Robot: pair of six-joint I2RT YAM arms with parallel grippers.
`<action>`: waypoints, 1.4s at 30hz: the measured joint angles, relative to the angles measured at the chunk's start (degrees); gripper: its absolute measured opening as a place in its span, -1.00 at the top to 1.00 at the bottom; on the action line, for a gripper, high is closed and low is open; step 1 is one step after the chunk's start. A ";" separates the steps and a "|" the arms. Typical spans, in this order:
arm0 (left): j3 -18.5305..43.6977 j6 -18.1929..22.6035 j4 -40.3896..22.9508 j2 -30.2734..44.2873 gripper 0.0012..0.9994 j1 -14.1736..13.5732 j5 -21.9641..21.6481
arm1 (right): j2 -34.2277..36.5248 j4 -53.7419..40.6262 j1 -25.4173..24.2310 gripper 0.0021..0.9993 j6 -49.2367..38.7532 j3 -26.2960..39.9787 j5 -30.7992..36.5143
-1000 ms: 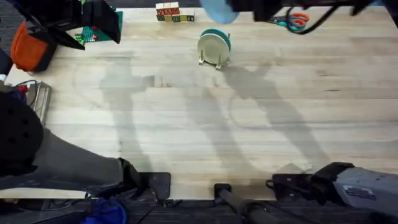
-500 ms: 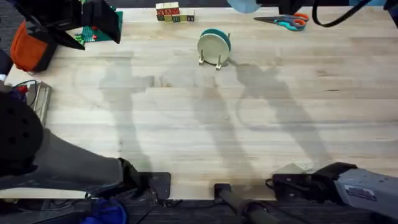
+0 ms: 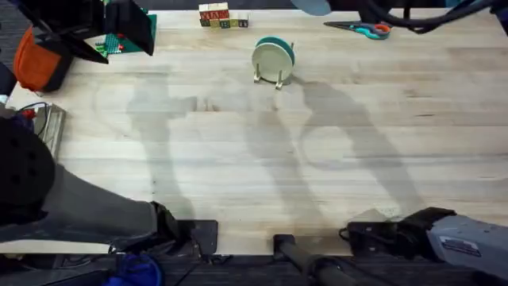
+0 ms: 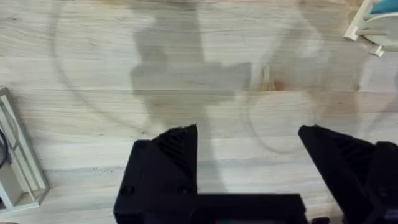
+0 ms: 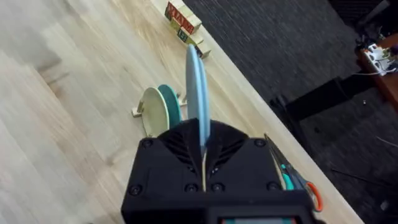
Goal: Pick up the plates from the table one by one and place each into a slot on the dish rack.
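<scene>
My right gripper [image 5: 202, 134] is shut on a light blue plate [image 5: 198, 87], held on edge high above the table [image 3: 333, 159]. From overhead, the blue plate [image 3: 311, 6] shows at the far edge, right of the dish rack. The small wooden dish rack [image 3: 270, 76] stands at the far middle with a cream plate [image 3: 267, 59] and a teal plate [image 3: 283, 46] upright in its slots. In the right wrist view the rack [image 5: 138, 111] lies below and beyond the held plate. My left gripper [image 4: 249, 134] hangs open over bare wood, well to the left of the rack [image 4: 367, 28].
Letter blocks [image 3: 222, 16] and scissors [image 3: 367, 28] lie along the far edge. A green pegboard [image 3: 119, 44] and an orange object [image 3: 36, 59] sit at the far left. A metal frame [image 3: 48, 127] lies at the left edge.
The right arm has carried the blue plate to the right along the far edge, away from above the rack. Its shadow shifted right. The left arm stayed still.
</scene>
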 joint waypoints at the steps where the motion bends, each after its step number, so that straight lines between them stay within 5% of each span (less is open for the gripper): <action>1: 0.00 0.00 0.00 0.00 -0.99 0.00 0.00 | 0.00 -0.23 0.00 0.94 -0.15 0.00 0.00; 14: 0.00 0.00 0.00 0.00 -0.99 0.00 0.00 | 1.81 -0.83 -1.24 0.94 -1.35 0.02 -0.04; 25: 0.00 0.01 0.00 -0.01 -0.99 0.00 0.00 | 6.45 3.40 -12.90 0.94 -0.90 0.75 -7.84; 32: 0.00 0.00 0.00 0.00 -0.99 0.00 0.00 | 12.67 2.56 -20.19 0.94 -2.06 7.44 -16.51; 42: 0.00 0.00 0.00 -0.01 -0.99 0.00 0.00 | 25.74 -0.75 -21.09 0.94 -4.39 22.05 -26.83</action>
